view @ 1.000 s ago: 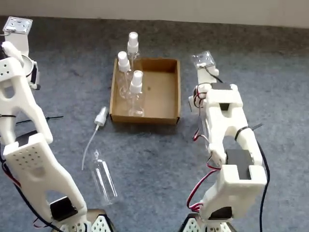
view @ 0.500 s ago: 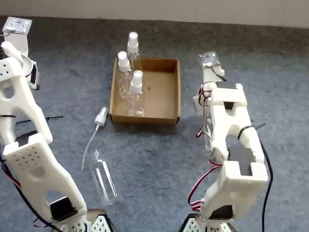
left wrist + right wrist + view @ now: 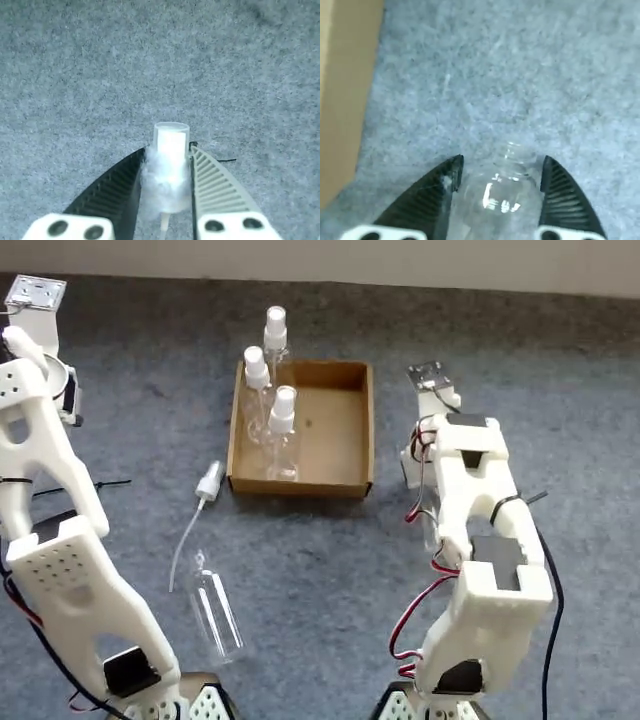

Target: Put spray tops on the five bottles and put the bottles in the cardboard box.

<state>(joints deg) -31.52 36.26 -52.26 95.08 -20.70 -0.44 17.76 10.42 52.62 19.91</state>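
- Status: three of five bottles look capped. Two bottles and two tops are not yet joined, so I'd put it a bit past halfway.
- Far left: left gripper (image 3: 168, 149) is closed narrow on a held spray top (image 3: 171, 165) over bare carpet (image 3: 75, 60). The cap end points away from the wrist.
- Left of centre: a loose spray top (image 3: 208, 483) with its long dip tube lies on the carpet just beside the cardboard box (image 3: 340, 435). An uncapped lying bottle (image 3: 215, 615) sits nearer the arm bases, apart from that top.
- Centre: two capped bottles stand in the box along its left wall, the rear capped bottle (image 3: 257, 380) and the front capped bottle (image 3: 283, 430). A third capped bottle (image 3: 275, 332) is at the far wall; I can't tell if it's inside or just behind.
- Right: right gripper (image 3: 502, 160) is closing around a bottle (image 3: 507, 195) with its neck open and no top, just right of the box.
- Remaining, by my read: cap the right bottle and the lying bottle, box both, and box the third if it's outside.
- Labels: bottles are clear and the box is plain. No readable print anywhere.
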